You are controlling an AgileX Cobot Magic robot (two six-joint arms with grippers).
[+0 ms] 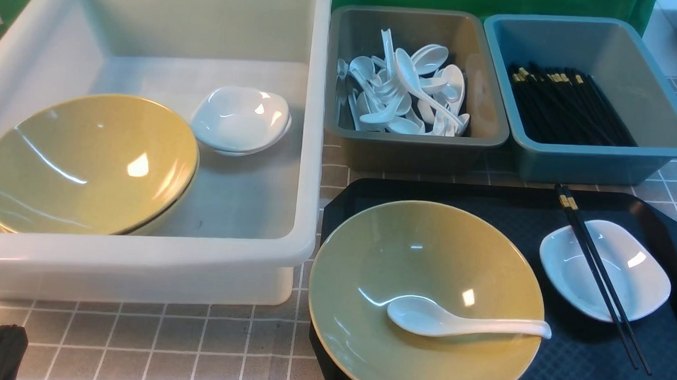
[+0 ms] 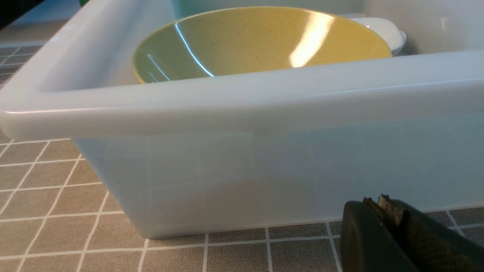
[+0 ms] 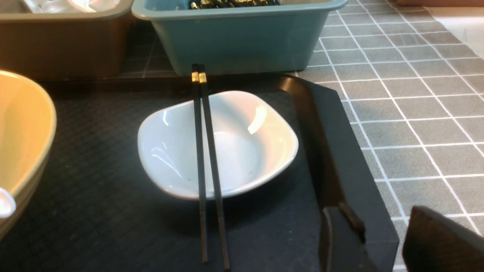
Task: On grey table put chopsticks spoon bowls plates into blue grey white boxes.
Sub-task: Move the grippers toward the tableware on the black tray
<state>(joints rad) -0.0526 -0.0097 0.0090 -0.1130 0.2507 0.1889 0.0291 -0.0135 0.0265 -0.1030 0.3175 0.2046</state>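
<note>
On the black tray (image 1: pixel 594 361) a yellow-green bowl (image 1: pixel 427 251) holds a white spoon (image 1: pixel 458 324). Beside it, a small white plate (image 1: pixel 631 283) has a pair of black chopsticks (image 1: pixel 597 275) lying across it; plate (image 3: pixel 245 151) and chopsticks (image 3: pixel 206 151) also show in the right wrist view. My right gripper (image 3: pixel 376 211) hangs open and empty above the tray's near right corner. My left gripper (image 2: pixel 376 199) is shut with nothing in it, low in front of the white box (image 2: pixel 242 109).
The white box (image 1: pixel 141 255) at the left holds stacked yellow-green bowls (image 1: pixel 88 162) and white plates (image 1: pixel 238 120). Behind the tray, the grey box (image 1: pixel 415 145) holds several spoons and the blue box (image 1: pixel 591 161) several chopsticks. A grey checked cloth covers the table (image 1: pixel 137 341).
</note>
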